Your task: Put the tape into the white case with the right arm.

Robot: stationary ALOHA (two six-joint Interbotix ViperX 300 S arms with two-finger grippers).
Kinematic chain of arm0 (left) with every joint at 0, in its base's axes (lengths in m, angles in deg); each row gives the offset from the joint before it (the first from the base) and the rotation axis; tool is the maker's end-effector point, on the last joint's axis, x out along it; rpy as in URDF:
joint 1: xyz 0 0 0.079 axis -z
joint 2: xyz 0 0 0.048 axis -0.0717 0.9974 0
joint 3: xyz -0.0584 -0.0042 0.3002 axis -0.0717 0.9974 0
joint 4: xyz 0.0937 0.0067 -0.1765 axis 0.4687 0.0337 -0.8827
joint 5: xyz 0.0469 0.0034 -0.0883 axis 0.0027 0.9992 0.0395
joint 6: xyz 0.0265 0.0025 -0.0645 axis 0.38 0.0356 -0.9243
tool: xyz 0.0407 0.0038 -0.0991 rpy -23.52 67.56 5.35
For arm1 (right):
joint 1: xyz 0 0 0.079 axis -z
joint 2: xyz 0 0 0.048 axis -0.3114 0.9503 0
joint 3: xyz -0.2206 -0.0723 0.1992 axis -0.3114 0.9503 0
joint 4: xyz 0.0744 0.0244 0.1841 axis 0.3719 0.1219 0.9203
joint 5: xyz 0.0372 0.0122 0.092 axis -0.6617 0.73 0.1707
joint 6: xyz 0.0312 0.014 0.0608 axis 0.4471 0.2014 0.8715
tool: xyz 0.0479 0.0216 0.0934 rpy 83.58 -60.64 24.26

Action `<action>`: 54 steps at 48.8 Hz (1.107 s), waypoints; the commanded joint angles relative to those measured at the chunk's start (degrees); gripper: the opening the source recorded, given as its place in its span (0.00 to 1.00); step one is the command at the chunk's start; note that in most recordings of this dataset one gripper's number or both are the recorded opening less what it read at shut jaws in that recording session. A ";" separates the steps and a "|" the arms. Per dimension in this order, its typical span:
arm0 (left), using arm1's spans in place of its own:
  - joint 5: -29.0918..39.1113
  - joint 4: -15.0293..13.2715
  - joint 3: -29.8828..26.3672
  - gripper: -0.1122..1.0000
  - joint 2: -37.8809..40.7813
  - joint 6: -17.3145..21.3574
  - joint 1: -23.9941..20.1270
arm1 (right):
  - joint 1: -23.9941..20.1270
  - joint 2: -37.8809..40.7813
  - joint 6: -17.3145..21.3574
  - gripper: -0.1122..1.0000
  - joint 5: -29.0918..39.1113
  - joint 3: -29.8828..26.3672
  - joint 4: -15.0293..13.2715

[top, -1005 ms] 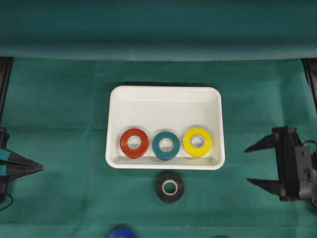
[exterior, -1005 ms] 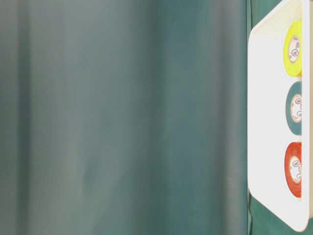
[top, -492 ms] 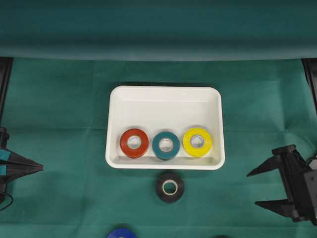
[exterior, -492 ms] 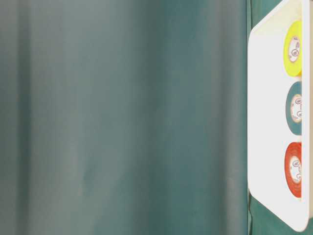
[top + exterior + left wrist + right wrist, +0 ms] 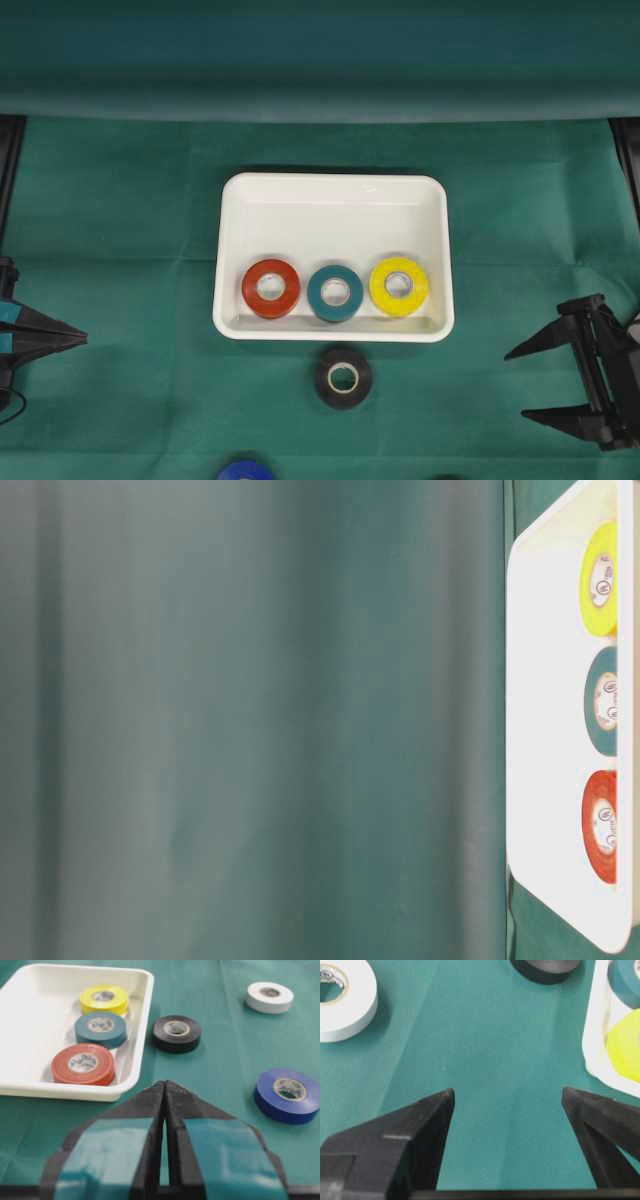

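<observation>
The white case (image 5: 333, 205) sits mid-counter holding a red roll (image 5: 271, 288), a teal roll (image 5: 335, 293) and a yellow roll (image 5: 399, 286) in a row. The black tape (image 5: 343, 377) lies just outside its near rim. The right pincer (image 5: 522, 383) stands apart and empty, well off to the side; the left pincer (image 5: 84, 340) is pressed together.

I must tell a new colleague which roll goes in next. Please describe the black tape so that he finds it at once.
Find the white case in the middle of the green cloth. Three rolls lie in a row inside it along its near rim. The black tape lies flat just outside that rim, below the teal tape; it is the only black roll.
</observation>
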 commanded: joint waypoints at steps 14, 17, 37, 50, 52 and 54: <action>-0.62 -0.09 -0.53 0.10 0.44 0.00 -0.09 | -0.09 10.46 0.35 0.65 -0.53 -10.72 0.09; -0.62 -0.09 -0.53 0.10 0.44 0.00 -0.09 | -0.09 13.18 0.35 0.65 -0.53 -13.18 0.00; -0.70 -0.09 -0.53 0.10 0.44 0.00 -0.09 | -0.79 32.96 0.26 0.65 -5.27 -29.27 0.00; -0.79 -0.09 -0.44 0.10 0.44 0.00 -0.09 | -2.99 44.47 0.18 0.65 -5.45 -40.96 0.00; -0.79 -0.09 -0.35 0.10 0.44 0.09 -0.09 | -3.52 45.88 0.18 0.66 -5.45 -42.71 0.00; -0.79 -0.09 -0.35 0.10 0.44 0.09 -0.09 | -4.04 47.29 0.18 0.66 -5.36 -44.38 0.00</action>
